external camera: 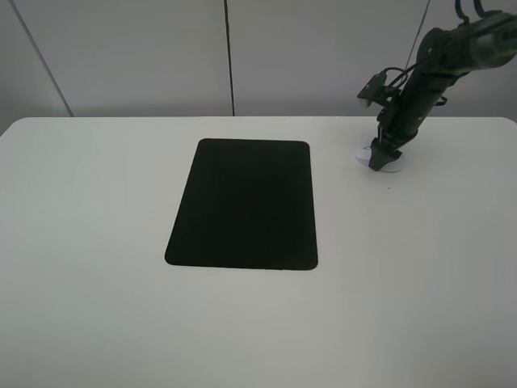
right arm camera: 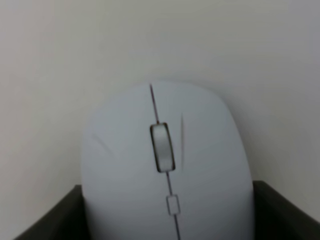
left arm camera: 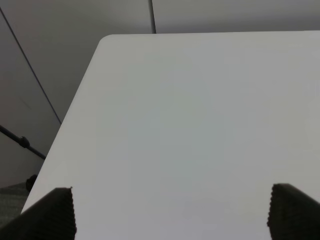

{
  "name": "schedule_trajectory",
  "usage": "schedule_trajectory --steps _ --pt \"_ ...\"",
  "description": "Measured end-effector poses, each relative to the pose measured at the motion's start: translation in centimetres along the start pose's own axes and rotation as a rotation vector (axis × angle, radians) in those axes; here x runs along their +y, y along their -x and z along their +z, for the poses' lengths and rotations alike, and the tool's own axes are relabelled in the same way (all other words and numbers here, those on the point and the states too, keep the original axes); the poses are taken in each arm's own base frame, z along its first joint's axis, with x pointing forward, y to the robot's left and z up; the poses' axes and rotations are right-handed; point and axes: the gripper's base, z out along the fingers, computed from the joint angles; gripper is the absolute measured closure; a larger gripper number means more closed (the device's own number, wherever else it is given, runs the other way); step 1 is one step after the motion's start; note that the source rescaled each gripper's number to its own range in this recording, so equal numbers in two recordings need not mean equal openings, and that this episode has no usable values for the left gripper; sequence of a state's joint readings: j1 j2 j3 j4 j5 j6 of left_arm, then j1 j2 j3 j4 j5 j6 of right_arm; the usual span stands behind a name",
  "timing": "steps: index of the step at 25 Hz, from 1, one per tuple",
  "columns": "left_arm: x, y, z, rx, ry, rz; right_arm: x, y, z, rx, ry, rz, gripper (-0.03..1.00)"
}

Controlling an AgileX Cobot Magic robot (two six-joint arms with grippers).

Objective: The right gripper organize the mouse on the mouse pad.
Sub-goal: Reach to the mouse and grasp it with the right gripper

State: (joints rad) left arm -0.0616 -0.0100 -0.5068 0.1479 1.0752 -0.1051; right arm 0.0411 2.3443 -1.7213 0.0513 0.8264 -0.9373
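The white mouse (external camera: 393, 168) lies on the white table at the back right, to the right of the black mouse pad (external camera: 242, 202) and apart from it. My right gripper (external camera: 378, 160) is lowered onto the mouse. In the right wrist view the mouse (right arm camera: 165, 160) fills the gap between the black fingers (right arm camera: 50, 220), which press against both its sides. The pad is bare. My left gripper (left arm camera: 175, 215) is open and empty above bare table near the left edge; it does not show in the exterior high view.
The white table (external camera: 97, 307) has its back edge just behind the mouse and its right edge close by. Grey wall panels (external camera: 121, 56) stand behind the table.
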Motion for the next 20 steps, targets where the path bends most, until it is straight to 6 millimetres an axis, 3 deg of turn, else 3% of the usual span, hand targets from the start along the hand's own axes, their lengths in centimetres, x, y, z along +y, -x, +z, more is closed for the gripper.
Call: schedule_trajectory --steps 20 --pt "0.0 0.0 0.0 0.0 0.0 0.0 -0.02 -0.08 0.0 0.009 -0.002 -0.008 0.97"
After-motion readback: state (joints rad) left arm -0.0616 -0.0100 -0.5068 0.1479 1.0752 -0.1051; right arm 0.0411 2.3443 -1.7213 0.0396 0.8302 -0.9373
